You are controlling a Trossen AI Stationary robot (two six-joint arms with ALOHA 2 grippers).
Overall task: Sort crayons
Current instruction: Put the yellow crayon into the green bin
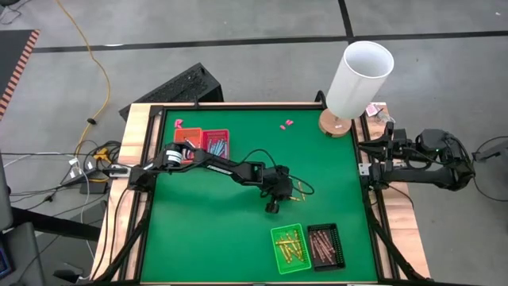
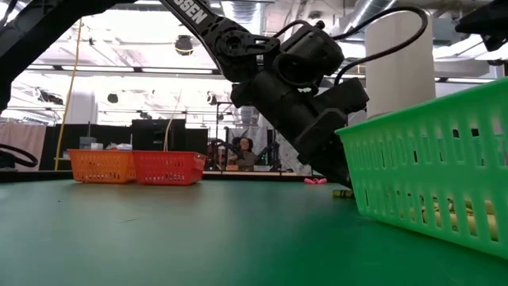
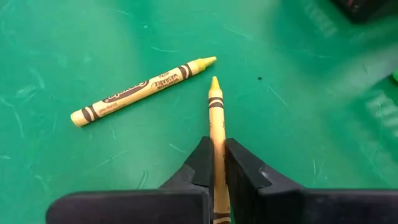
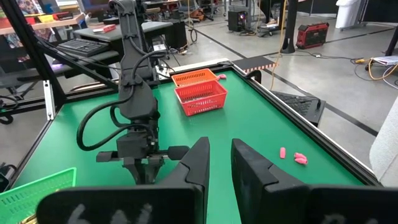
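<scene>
Crayons: one yellow crayon [image 3: 217, 134] sits clamped between the closed fingers [image 3: 200, 165] of the left gripper [image 1: 274, 202], tip pointing forward, its rear end hidden between the fingers and cut off at the wrist view's edge. A second yellow crayon [image 3: 144, 90] lies loose on the green table [image 1: 214, 230], tip nearly meeting the held one's tip but apart from it. From above these two show only as thin yellow slivers just beside the gripper, hard to separate. The left gripper is down near the table's middle; in the low view the green tray's wall hides its fingertips. Right gripper [image 4: 219, 163] hangs off the table's right edge, jaws partly apart, nothing between them. Four trays counted: green tray [image 1: 290, 248] with a heap of yellow crayons, black tray [image 1: 325, 245] just beside it with brown-red ones, both at the near edge; red tray [image 1: 215, 144] with blue and grey sticks and orange tray [image 1: 187, 140] touching it, at the far left. Counts inside the trays cannot be made out. Three pink scraps [image 1: 286, 124] on the far side, one by the orange tray, two near a white cylinder [image 1: 359, 77] on a wooden disc.
</scene>
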